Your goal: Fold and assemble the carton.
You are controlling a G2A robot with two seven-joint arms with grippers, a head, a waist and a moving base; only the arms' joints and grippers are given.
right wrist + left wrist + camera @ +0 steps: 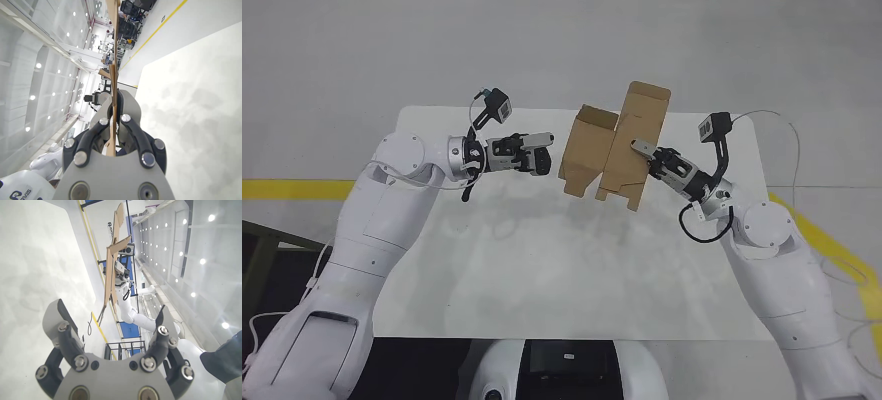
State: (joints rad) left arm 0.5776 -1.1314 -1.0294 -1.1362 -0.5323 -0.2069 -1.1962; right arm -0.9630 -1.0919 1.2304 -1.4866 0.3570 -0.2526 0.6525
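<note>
Carton point(614, 150): brown cardboard, still mostly flat and not squared up, held in the air over the far middle of the white table point(542, 280). In the top view it reads as two long panels side by side, the panel on the robot's right sitting a little farther back, with short flaps hanging from the near ends of both. Right gripper point(644, 150): closed on the carton, pinching the right-hand panel at its outer edge about midway along its length. The right wrist view confirms this: the sheet runs edge-on straight between the two fingers of the right gripper point(115, 98), clamped from both sides, and the carton point(115, 34) carries on away from the fingers toward the room beyond. Left gripper point(547, 158): fingers spread apart, nothing between them. It sits level with the carton's left panel, just beside its left edge, pointing at it, with a small gap and no contact visible. In the left wrist view the left gripper point(111, 309) shows both dark pads wide apart, and the carton point(109, 275) stands ahead of them nearly edge-on, with one flap bent out sideways near its far end. The right gripper point(119, 272) shows behind the sheet, on the side turned away from the left arm. No part of the carton touches the table.
</note>
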